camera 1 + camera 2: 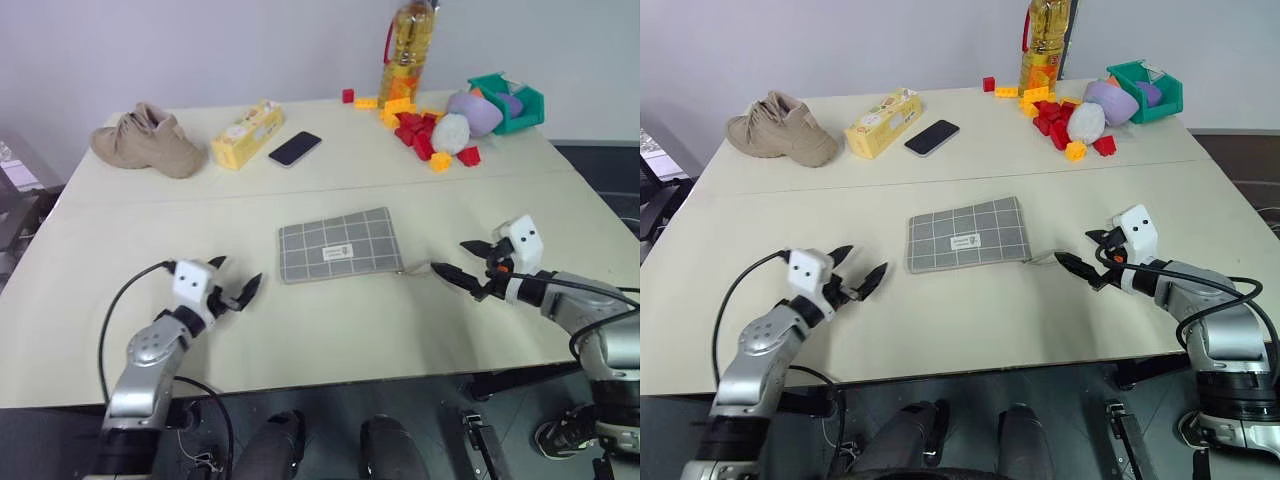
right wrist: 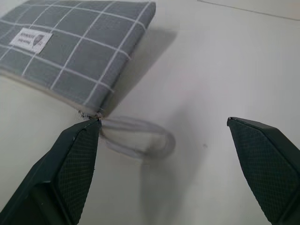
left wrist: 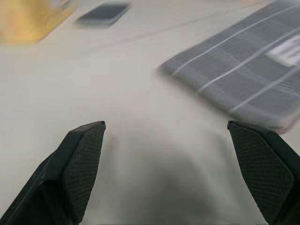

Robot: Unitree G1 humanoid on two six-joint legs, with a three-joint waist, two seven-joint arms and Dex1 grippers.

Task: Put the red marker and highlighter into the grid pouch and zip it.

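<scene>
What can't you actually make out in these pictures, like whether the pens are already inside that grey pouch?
- The grid pouch lies flat on the table; its fabric hides whatever is inside, so the pens can't be confirmed.
- Whether its zipper is fully shut: too small in the head views, and the right wrist view shows just the end by the pull cord.
- The yellow box and phone are blurred in the left wrist view.
- The bottle top is cut off by the edge.

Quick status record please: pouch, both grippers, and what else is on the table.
grid pouch: flat mid-table, looks zipped, pull cord trailing toward right gripper
left gripper: open, empty, beside the pouch, apart from it
right gripper: open, empty, next to the cord
red marker, highlighter: not seen on the table
far side: shoe, yellow box, phone, oil bottle, toy blocks, green bin
</scene>
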